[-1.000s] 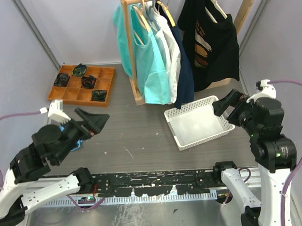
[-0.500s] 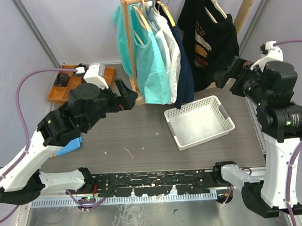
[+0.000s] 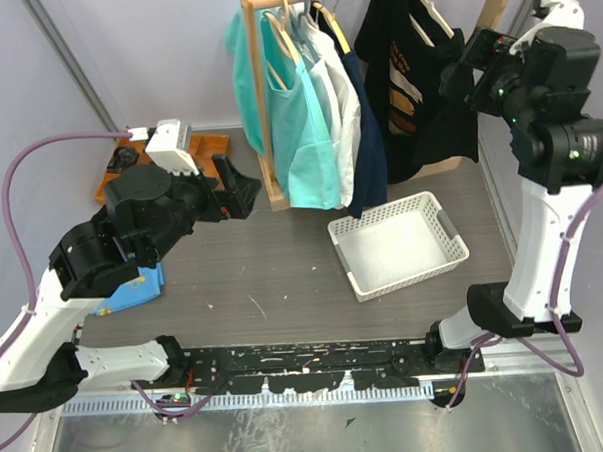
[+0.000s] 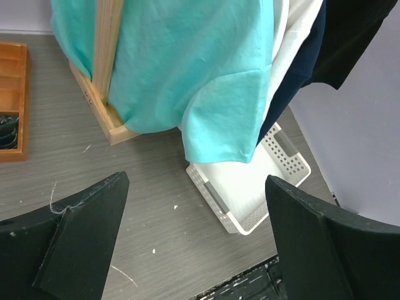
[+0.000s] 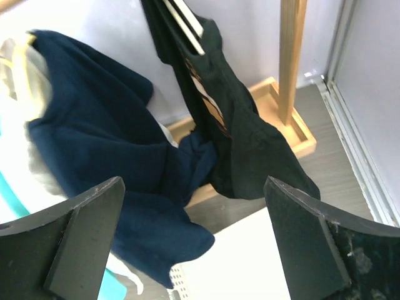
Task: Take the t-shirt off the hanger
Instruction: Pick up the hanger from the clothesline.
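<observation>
Our right gripper (image 3: 463, 67), jaws wide and empty, hovers just right of the black t-shirt (image 3: 426, 100), which hangs straight down from its hanger (image 3: 430, 12). Our left gripper (image 3: 242, 186), equally open and empty, faces the teal shirts (image 3: 302, 126), farther off.

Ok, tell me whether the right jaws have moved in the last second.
Yes. They went from beside the basket's far right corner up the view, away from it, and now sit by the black t-shirt.
</observation>
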You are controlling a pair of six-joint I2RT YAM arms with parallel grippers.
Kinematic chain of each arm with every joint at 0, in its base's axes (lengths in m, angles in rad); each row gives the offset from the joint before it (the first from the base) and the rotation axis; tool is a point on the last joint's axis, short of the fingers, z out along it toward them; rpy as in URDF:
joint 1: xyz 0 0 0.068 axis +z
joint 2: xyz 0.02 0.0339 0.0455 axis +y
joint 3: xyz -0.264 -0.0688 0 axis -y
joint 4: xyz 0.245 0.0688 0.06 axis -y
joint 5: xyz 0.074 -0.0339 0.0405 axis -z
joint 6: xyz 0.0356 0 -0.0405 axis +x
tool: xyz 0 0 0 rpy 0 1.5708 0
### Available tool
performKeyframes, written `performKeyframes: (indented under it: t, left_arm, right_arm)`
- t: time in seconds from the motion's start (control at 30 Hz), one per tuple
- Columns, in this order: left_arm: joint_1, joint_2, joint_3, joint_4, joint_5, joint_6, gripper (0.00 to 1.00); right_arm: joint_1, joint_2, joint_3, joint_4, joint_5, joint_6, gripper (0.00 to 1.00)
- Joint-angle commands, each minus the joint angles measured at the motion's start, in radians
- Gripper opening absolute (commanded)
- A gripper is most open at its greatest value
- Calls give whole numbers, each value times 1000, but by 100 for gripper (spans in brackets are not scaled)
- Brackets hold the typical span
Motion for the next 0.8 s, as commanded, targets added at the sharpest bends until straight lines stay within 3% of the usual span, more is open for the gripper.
performKeyframes:
  t: [0.0, 0.3, 0.77]
  left_arm:
    - [-2, 62, 79, -26, -22, 11, 98]
    - [-1, 38, 91, -27, 42, 38, 98]
    - [-2, -56, -3, -4, 26, 26, 98]
  right_arm:
    - [-33, 27, -56, 38, 30, -37, 100]
    - [-48, -56, -248, 314, 47, -7, 100]
    - [-105, -19, -323, 456, -16, -26, 84]
